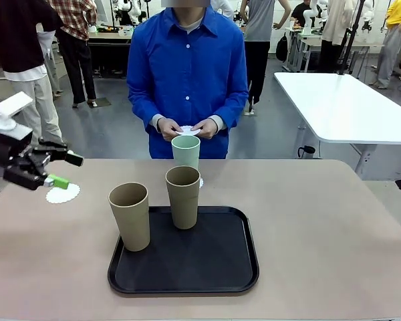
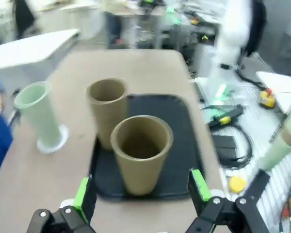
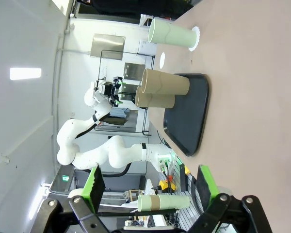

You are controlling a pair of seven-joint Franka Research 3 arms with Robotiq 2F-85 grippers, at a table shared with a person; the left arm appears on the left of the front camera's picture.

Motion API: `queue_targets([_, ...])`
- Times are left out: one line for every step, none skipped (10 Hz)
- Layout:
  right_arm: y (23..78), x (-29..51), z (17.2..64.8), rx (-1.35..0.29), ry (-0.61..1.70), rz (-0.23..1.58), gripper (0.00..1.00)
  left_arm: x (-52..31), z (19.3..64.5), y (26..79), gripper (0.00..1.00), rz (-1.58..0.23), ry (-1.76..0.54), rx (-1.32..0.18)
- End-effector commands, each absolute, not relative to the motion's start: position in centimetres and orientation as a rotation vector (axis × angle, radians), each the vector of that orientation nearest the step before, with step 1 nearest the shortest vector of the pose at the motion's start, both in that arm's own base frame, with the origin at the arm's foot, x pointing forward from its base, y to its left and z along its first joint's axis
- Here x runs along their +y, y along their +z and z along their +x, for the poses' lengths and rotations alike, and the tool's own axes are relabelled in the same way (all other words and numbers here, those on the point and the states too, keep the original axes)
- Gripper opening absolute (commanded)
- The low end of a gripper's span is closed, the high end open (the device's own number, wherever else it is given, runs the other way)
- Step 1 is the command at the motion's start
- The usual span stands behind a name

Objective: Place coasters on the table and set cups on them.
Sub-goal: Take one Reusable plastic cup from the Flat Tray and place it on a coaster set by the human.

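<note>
One beige table (image 1: 321, 221) fronts a white table (image 1: 347, 100).

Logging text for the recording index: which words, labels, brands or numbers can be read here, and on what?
None can be read.
The near tan cup, far tan cup, mint cup, black tray and bare coaster carry no print.
Bench clutter in the left wrist view is too blurred to read.

Left tool (image 1: 67, 170) spread, by a white doily (image 1: 62, 194) on the tabletop (image 1: 321, 221). On the black tray (image 1: 220, 267), two tan cups (image 1: 129, 215) (image 1: 183, 196) upright; behind, mint cup (image 1: 186, 152) on second doily (image 1: 201, 182).
</note>
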State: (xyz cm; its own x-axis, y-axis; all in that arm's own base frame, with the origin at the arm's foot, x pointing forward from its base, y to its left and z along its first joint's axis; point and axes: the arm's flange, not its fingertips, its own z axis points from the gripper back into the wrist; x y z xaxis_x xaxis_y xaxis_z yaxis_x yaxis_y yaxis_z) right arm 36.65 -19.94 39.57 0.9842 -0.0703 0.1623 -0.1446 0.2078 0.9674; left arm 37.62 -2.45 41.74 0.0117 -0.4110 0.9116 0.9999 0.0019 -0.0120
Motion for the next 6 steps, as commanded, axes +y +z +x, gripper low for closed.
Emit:
queue_targets([39.6, -19.9, 36.5, -0.188, 0.054, 1.372, 1.0, -1.1, 39.2, 38.5, 1.0, -1.043, -1.447, -0.832])
queue_targets([39.6, -19.9, 36.5, -0.188, 0.054, 1.372, 1.0, -1.0, 39.4, 37.4, 1.0, -1.071, -1.503, -0.847])
queue_targets([39.6, -19.9, 36.5, -0.188, 0.054, 1.372, 1.0, -1.0, 39.4, 36.1, 1.0, -1.126, -1.535, -0.867])
queue_targets([39.6, -19.9, 36.5, -0.188, 0.054, 1.372, 1.0, -1.4, 39.8, 35.3, 1.0, -1.14, -1.518, -0.881])
queue_targets([39.6, -19.9, 36.5, -0.188, 0.054, 1.372, 1.0, -2.0, 39.9, 34.3, 1.0, -1.149, -1.507, -0.886])
queue_targets([39.6, -19.9, 36.5, -0.188, 0.054, 1.372, 1.0, -2.3, 40.1, 33.8, 1.0, -1.15, -1.498, -0.888])
